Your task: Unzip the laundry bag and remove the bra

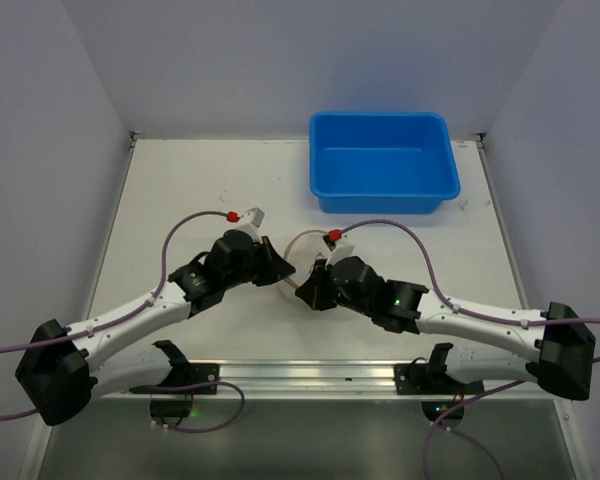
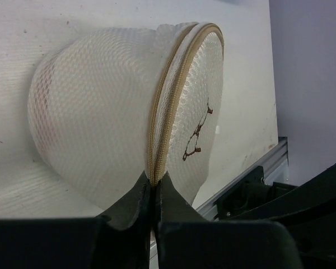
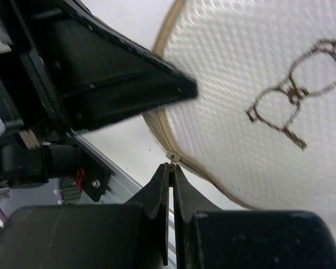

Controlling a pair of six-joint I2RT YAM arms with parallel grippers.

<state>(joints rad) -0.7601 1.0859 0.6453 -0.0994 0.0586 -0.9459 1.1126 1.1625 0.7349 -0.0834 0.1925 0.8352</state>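
Two grips, left fingers (image 2: 133, 203) clamped on laundry bag (image 2: 95, 117) zipper band (image 2: 157, 140), right fingers (image 3: 154, 193) pinching zipper pull (image 3: 171, 157)

One laundry bag (image 2: 95, 117), one blue tub (image 1: 383, 165), one left tool (image 2: 155, 179) and one right tool (image 3: 172, 168).

The top camera looked down from above and behind both arms, taking in the whole table (image 1: 180, 190). The wrist cameras looked past the left pincer (image 2: 155, 185) and right pincer (image 3: 172, 171), very near the laundry bag (image 2: 95, 112), which all views shared.
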